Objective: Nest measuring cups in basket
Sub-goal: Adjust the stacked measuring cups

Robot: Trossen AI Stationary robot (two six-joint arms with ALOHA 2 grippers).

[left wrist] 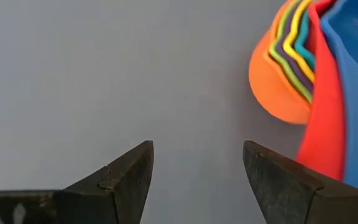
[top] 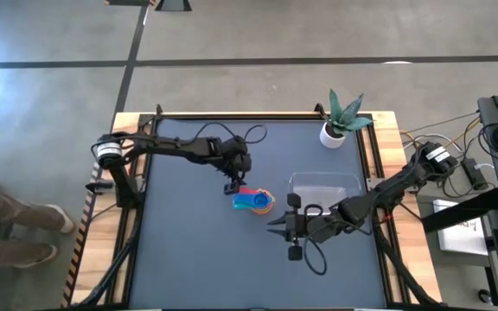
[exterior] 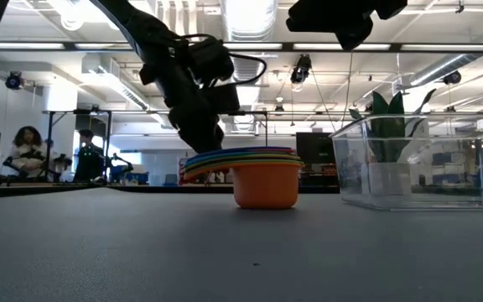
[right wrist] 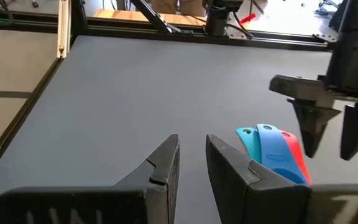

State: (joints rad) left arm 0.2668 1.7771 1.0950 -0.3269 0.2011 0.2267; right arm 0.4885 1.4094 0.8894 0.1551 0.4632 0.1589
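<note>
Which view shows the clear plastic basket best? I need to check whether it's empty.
The low view: the clear plastic basket shows side-on, its walls see-through, no cups inside. The high view shows only its faint outline from above. Neither wrist view shows it.
</note>
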